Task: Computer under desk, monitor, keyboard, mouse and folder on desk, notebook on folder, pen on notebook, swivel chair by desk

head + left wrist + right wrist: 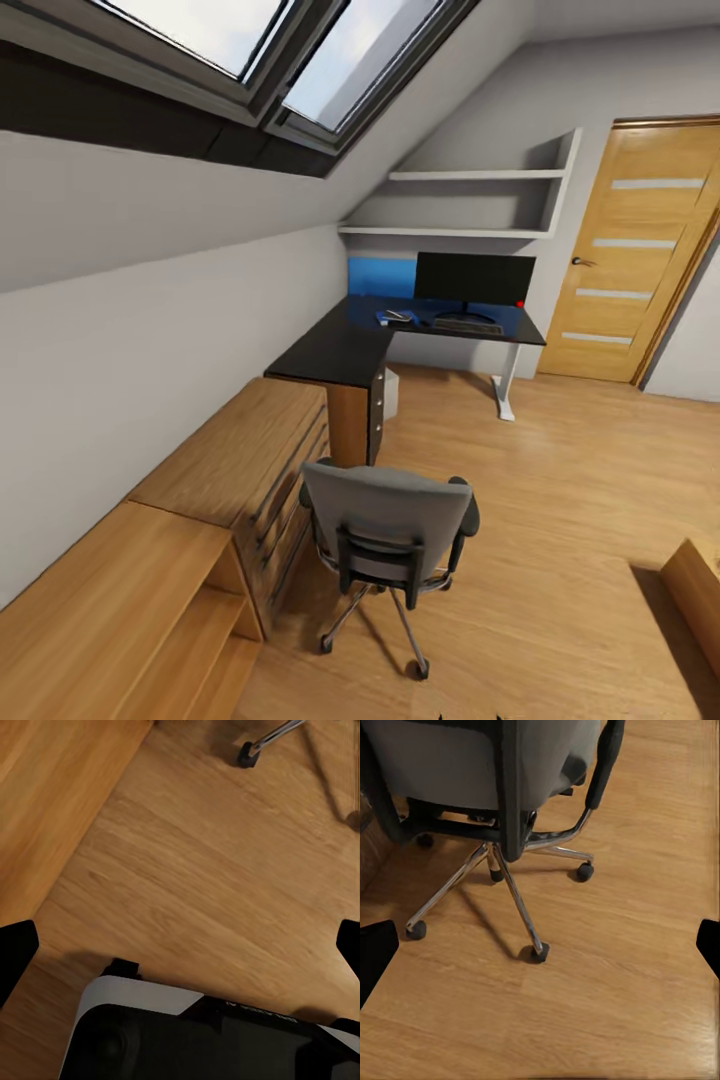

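At twelve o'clock we face the swivel chair (pixel 388 520), well apart from the desk (pixel 345 352); both grippers, left gripper (pixel 180 945) and right gripper (pixel 540 945), gape wide and empty, ready to push it.

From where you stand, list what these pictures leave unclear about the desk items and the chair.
- Items on the desk, head view: the small things left of the keyboard are too small to tell apart.
- Swivel chair seat, head and right wrist views: hidden by its backrest.
- Computer, head view: mostly hidden behind the desk's cabinet.
- Gripper fingers, wrist views: cut off by the edges.
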You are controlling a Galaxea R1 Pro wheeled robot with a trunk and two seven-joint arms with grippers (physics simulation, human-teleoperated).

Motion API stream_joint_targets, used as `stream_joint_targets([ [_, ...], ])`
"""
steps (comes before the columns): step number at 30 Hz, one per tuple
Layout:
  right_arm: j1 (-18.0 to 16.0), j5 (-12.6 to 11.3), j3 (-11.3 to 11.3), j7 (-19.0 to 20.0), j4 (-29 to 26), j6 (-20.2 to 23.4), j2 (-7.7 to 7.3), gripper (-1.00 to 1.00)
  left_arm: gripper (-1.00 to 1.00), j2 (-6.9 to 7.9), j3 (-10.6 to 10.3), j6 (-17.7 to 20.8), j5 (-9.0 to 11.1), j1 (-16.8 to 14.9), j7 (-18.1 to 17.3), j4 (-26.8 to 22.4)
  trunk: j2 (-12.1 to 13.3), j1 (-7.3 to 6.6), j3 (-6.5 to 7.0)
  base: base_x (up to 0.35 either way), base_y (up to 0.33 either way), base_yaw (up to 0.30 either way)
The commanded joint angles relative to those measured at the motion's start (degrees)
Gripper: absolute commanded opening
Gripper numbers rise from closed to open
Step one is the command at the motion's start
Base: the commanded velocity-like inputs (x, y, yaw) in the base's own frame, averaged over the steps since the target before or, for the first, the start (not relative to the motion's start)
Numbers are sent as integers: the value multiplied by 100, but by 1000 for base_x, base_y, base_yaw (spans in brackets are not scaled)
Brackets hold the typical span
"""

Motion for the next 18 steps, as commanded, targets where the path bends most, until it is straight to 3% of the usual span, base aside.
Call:
stream_joint_targets([
  [1,-7,-8,49,-50,2,-8,1,100,100,1,-50,-17,20,-3,39,-3,-12,3,-12,0,83,-298],
  [18,-7,-14,44,-51,2,-8,1,100,100,1,-50,-26,17,-3,43,-3,-12,3,-12,0,194,-291],
])
